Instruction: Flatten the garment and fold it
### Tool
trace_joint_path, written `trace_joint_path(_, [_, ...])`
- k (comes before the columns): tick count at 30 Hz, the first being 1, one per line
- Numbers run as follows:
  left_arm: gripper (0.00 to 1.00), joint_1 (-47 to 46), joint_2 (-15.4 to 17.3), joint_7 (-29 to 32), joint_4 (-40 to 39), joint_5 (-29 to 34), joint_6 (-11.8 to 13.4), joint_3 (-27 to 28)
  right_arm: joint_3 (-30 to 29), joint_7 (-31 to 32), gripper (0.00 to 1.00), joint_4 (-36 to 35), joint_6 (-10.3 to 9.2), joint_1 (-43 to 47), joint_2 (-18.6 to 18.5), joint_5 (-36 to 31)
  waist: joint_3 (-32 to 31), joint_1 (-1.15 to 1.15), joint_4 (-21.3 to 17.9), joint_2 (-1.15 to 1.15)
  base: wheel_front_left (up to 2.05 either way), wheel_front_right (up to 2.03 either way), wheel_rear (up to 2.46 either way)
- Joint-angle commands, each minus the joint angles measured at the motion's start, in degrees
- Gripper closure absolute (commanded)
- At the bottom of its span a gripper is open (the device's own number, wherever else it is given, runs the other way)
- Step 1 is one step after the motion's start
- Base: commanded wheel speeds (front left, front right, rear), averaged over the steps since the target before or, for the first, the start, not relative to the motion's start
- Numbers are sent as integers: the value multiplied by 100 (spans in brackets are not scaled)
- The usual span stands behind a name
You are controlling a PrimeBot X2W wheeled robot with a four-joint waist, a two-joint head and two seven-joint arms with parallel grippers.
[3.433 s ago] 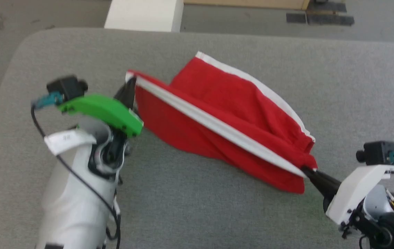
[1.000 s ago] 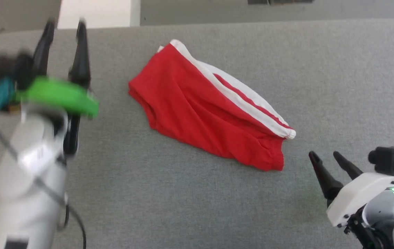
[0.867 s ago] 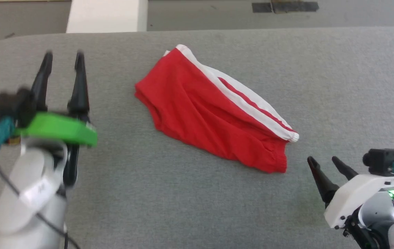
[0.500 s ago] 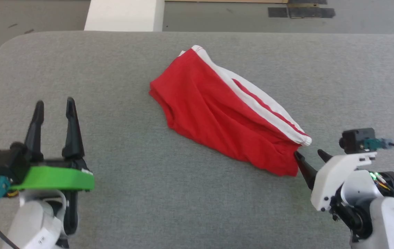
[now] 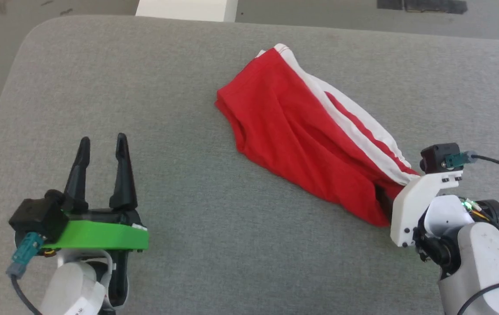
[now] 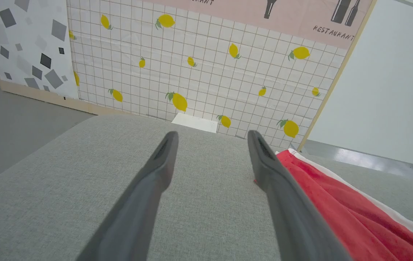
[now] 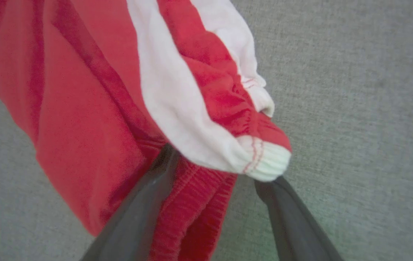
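- The shorts (image 5: 302, 144) lie on the grey table (image 5: 188, 262), right of centre. They form one long slanted bundle running from the far middle down to the near right.
- A white stripe (image 5: 350, 131) runs along the bundle's far-right edge, with a second white band beside it. The red cloth to its left is creased in long ridges, so the shorts are not yet flat.
- The bundle looks narrower than spread shorts would be. I judge that it is doubled lengthwise, one leg over the other, though the layers cannot be counted.
- The near-right end is the waistband (image 7: 192, 206), bunched and ribbed, with the stripe's white end curled over it.
- The right gripper (image 7: 215, 170) is at that end. Its jaws are spread wide and the waistband lies between them: one finger is against the red ribbing and the other is tucked under the white end. It is not yet pinched.
- The left gripper (image 5: 103, 139) hovers at the near left over bare table, well apart from the shorts, with its jaws wide and nothing in them.
- Done so far, as I judge it: the shorts are laid out on the table and roughly halved lengthwise.
- Left to do: take hold at the waistband, pull the creases out, square the edges and fold across the length.
- The left gripper would probably have to go to the far hem (image 5: 275, 50) for that.
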Motion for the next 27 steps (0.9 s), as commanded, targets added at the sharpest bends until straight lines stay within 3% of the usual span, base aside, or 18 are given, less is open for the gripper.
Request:
trace_joint_path(1, [0,32,-36,-26,24,59,-47,6,-11,101,0,159,-8,5,1,-66,20,0,44,0,0,0,0])
trace_joint_path(5, [0,-13,-102,-26,79,111,-154,40,-2,289,0,281,-8,19,1,-104,5,0,88,0,0,0,0])
trace_joint_path(7, [0,-26,-135,-26,115,134,-201,60,3,380,81,293,-8,26,1,-66,-9,0,97,0,0,0,0])
trace_joint_path(9, [0,-30,-166,-26,149,154,-241,86,12,381,100,236,-8,22,1,-25,-23,0,95,0,0,0,0])
trace_joint_path(19, [0,68,-250,-26,230,262,-335,233,-149,334,100,-203,-8,85,1,135,-176,0,-41,0,0,0,0])
trace_joint_path(21, [0,72,-290,-26,262,291,-361,235,-245,377,100,-351,-8,170,1,502,-230,0,-61,0,0,0,0])
trace_joint_path(27, [0,-9,-313,211,551,97,-449,162,-347,389,100,-636,-8,368,1,787,-295,0,-82,0,0,0,0])
